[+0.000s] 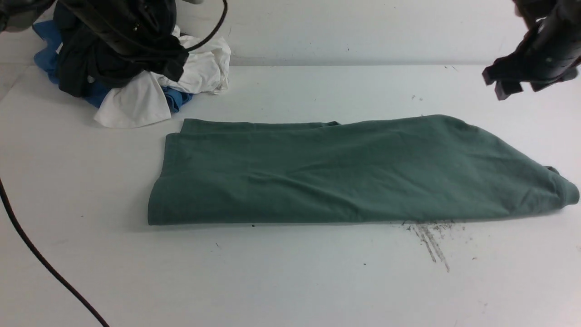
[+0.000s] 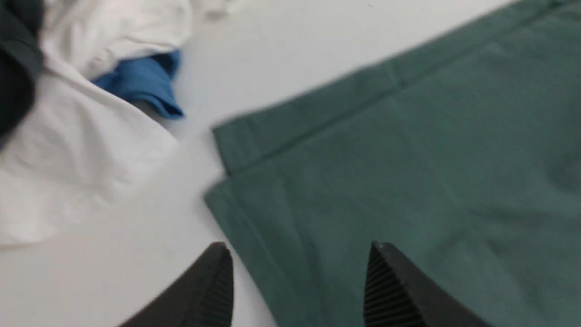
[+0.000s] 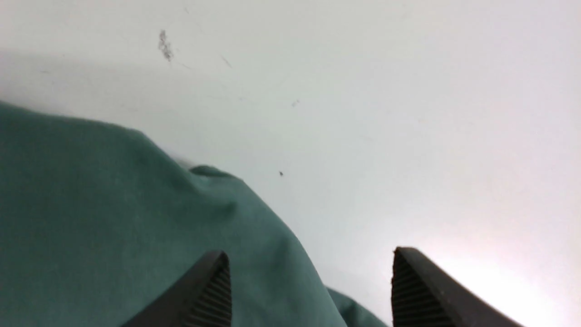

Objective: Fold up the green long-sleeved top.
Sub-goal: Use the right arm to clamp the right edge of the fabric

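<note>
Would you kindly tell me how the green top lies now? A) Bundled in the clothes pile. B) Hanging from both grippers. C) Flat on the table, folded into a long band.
C: the green top lies flat on the table as a long band, with the left gripper and right gripper open and empty.

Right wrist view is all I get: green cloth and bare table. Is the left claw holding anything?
Observer: No. The left claw is open and empty, above the top's left edge.
Operator: How does the top lie?
Observer: As one long folded band across the table, with no sleeves showing.
Operator: Anything near it?
Observer: A clothes pile lies behind its left end, close but not touching.
</note>
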Available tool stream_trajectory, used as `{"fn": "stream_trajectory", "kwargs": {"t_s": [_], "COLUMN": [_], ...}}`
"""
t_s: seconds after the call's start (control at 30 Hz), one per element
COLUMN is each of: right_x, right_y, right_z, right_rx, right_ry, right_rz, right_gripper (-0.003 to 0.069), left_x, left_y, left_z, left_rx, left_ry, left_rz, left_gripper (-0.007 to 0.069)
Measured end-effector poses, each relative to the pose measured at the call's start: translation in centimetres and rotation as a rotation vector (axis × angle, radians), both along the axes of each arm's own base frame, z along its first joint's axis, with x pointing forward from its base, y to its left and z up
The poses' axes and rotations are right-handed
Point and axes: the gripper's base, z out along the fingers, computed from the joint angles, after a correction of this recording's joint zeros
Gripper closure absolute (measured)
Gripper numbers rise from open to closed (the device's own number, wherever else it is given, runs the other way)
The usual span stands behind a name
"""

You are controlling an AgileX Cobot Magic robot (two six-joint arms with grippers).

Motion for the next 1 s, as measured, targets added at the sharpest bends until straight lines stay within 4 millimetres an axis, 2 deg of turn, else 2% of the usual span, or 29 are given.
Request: {"fn": "stream_trajectory", "kwargs": {"t_s": [0.07,0.1,0.23,0.27,0.3,0.43,0.47,0.53,0.57,0.6,0.63,0.7,0.77,0.87,0.93,1.0], "right_x": [-0.9,-2.1,-4.7,-4.9,-5.4,-5.4,-5.3,-4.7,-4.5,-4.4,-4.1,-3.8,-3.5,-3.4,-3.3,-3.3], "right_y": [-0.5,-1.5,-3.8,-4.2,-5.0,-7.2,-7.4,-8.3,-8.5,-8.5,-8.5,-8.4,-8.4,-8.3,-8.3,-8.2], "right_z": [0.4,0.6,-1.6,-2.0,-3.4,-7.9,-8.3,-10.9,-12.0,-12.2,-13.6,-15.1,-15.3,-15.3,-15.3,-15.3], "right_rx": [0.018,0.049,0.119,0.125,0.141,0.168,0.169,0.176,0.174,0.174,0.183,0.206,0.212,0.218,0.216,0.216], "right_ry": [0.011,0.018,0.067,0.071,0.08,0.116,0.122,0.15,0.166,0.169,0.192,0.21,0.199,0.191,0.191,0.191], "right_rz": [-0.017,-0.046,-0.123,-0.134,-0.163,-0.25,-0.255,-0.283,-0.286,-0.286,-0.291,-0.3,-0.296,-0.286,-0.276,-0.263], "right_gripper": [0.0212,0.0211,0.0211,0.0209,0.0207,0.0174,0.0169,0.0141,0.0132,0.013,0.0125,0.0123,0.0123,0.0149,0.0195,0.0272], "left_x": [-0.4,-0.7,-1.0,-1.0,-1.0,-0.6,-0.6,-0.2,-0.1,-0.1,0.1,0.3,0.4,0.5,0.5,0.5], "left_y": [-1.1,-2.4,-5.0,-5.3,-5.9,-6.7,-6.7,-6.7,-6.7,-6.7,-6.6,-6.5,-6.5,-6.4,-6.4,-6.4], "left_z": [-0.2,-1.1,-4.3,-4.8,-6.1,-9.6,-9.8,-11.4,-12.3,-12.4,-13.3,-14.7,-15.6,-15.9,-15.9,-15.9], "left_rx": [0.007,0.018,0.044,0.049,0.054,0.052,0.053,0.063,0.072,0.075,0.09,0.113,0.121,0.122,0.122,0.121], "left_ry": [0.028,0.066,0.157,0.17,0.2,0.287,0.29,0.321,0.336,0.338,0.355,0.38,0.396,0.401,0.401,0.401], "left_rz": [-0.031,-0.063,-0.129,-0.139,-0.159,-0.171,-0.171,-0.17,-0.17,-0.17,-0.17,-0.171,-0.171,-0.169,-0.169,-0.169], "left_gripper": [0.0342,0.0405,0.0579,0.0594,0.0615,0.0632,0.0632,0.0632,0.0632,0.0632,0.0632,0.0632,0.0632,0.0632,0.0632,0.0632]}}
